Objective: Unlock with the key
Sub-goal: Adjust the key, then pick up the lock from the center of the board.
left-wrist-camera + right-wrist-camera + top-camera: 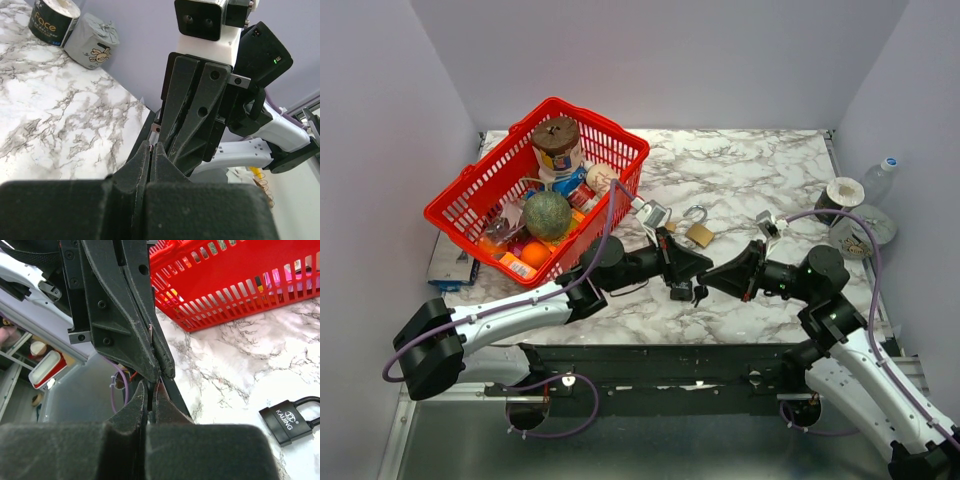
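Black padlock (287, 420) lettering visible only from right wrist; left hand (151, 152), right hand (149, 390) both clenched, tips meeting.

Our table (770, 160) holds:
- left rear: basket (455, 205), with can (557, 146) and ball (548, 215) in it
- middle: rear padlock (699, 233)
- in front of it: left gripper (705, 268) and right gripper (716, 274), tip to tip
- just before them: front padlock (680, 291)
- right edge: rolls (841, 196) and bottle (879, 181)

In the wrist views we see the key (150, 332) only as a thin metal sliver pinched in the left gripper (151, 150) — its shape is hidden there. At lower right of the right wrist view the black padlock (287, 420) runs off the edge; the red basket (225, 295) is cropped at the top — its contents blurred behind the slats.
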Available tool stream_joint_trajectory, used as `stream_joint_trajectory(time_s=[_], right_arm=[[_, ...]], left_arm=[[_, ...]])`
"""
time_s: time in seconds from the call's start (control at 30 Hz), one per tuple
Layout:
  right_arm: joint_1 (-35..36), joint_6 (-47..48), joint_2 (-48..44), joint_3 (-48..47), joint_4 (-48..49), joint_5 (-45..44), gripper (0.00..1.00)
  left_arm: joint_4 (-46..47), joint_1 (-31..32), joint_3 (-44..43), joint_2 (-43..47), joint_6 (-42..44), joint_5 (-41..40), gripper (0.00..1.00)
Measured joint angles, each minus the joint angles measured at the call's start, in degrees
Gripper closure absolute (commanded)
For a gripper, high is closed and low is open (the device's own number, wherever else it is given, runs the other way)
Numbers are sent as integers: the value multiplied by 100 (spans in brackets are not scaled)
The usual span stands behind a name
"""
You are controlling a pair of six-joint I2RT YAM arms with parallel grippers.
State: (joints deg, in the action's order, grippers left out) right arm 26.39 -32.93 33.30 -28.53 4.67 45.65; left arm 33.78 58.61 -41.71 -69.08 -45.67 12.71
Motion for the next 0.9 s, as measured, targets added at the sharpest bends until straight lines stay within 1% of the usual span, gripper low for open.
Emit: stream_joint_trajectory(time_s=[0.03,0.07,0.1,0.17,0.27,0.37,0.43,0.53,0.6,0.67,0.8,0.9], right_arm=[[0,-4,-9,11,2,-11,99],[0,-4,-33,24,0,-37,99],[0,-7,-57,44,4,-90,99],[-15,-4,-87,87,-7,-214,99],[-179,-7,-81,153,-9,-334,99],[-492,-24,-31,260,-20,-435,99],[-756,-28,-31,328,-136,-529,99],[-1126,-7,-129,363,-481,-811,99],[-1270,46,-345,354,-785,-1058,99],[-1303,160,-586,315,-1119,-1335,99],[-1303,483,-1014,-37,-1939,-1982,99],[-1303,699,-1250,-398,-2345,-2345,99]], left_arm=[[-37,0,-7,0,24,0,74],[-83,0,-20,0,50,0,45],[-195,0,-70,0,98,-2,33],[-420,0,-192,0,186,-31,14],[-848,9,-413,9,302,-164,8],[-1547,125,-675,22,514,-632,6],[-2170,330,-876,13,588,-1176,6],[-3178,621,-1246,-136,533,-1998,3],[-3692,761,-1397,-376,326,-2448,3],[-4083,804,-1366,-629,55,-2726,3],[-4684,815,-1292,-1215,-446,-3016,2],[-5278,817,-1600,-1912,-675,-3156,1]])
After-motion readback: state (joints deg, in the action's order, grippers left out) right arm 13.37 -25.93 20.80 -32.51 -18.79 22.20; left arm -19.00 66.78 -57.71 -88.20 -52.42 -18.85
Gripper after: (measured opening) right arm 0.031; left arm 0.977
